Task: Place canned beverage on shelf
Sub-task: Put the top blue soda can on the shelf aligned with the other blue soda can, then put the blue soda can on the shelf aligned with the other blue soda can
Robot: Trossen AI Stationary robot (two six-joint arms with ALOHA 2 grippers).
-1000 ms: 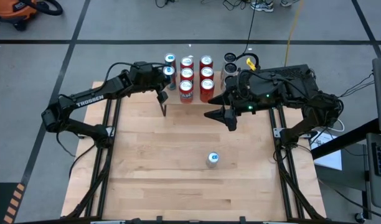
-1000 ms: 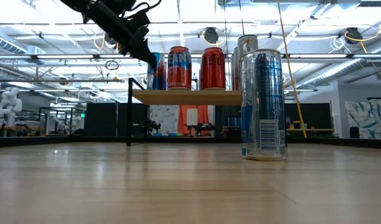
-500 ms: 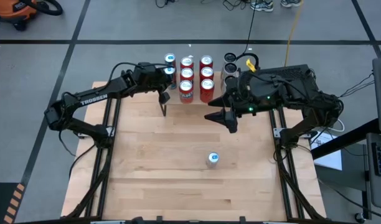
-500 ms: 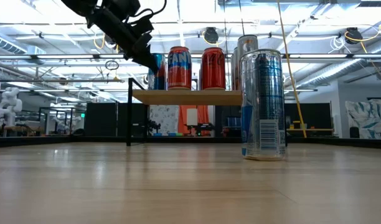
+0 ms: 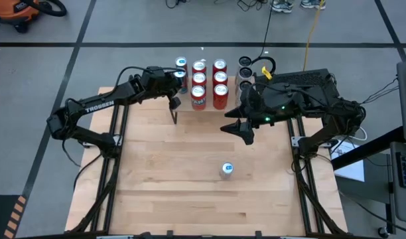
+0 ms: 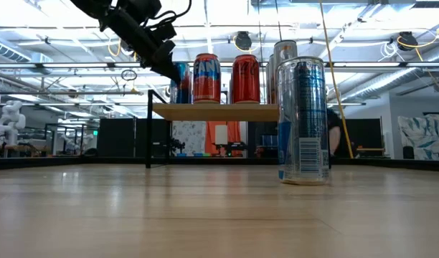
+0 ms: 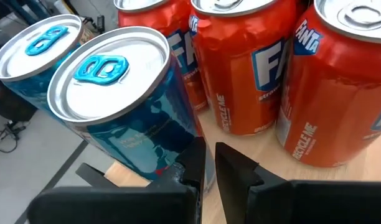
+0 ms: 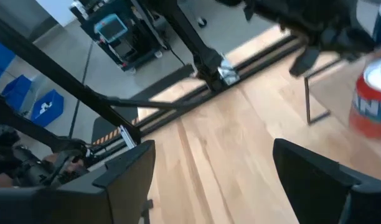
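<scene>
Shelf: small low shelf (image 5: 231, 83) with a light wooden top on thin black legs, at the far middle of the light wooden table (image 5: 190, 172)
Cans on the shelf: six red Fanta cans (image 5: 220, 90) in two columns, two blue cans with silver tops (image 5: 181, 63) at the shelf's left end, dark-topped cans (image 5: 245, 63) at its right end
Left gripper (image 5: 174, 101): at the shelf's left end, just beside the nearer blue can (image 7: 125, 106); the fingers (image 7: 237, 168) are nearly together with only a thin gap, holding nothing
Right gripper (image 5: 239, 128): hovers over the table in front of the shelf's right end, apart from every can; its fingers (image 8: 315, 174) are spread wide and empty
Loose can: a tall blue-and-silver canned beverage (image 5: 226, 170) stands upright alone on the table, well apart from the shelf and both grippers, still off the shelf
</scene>
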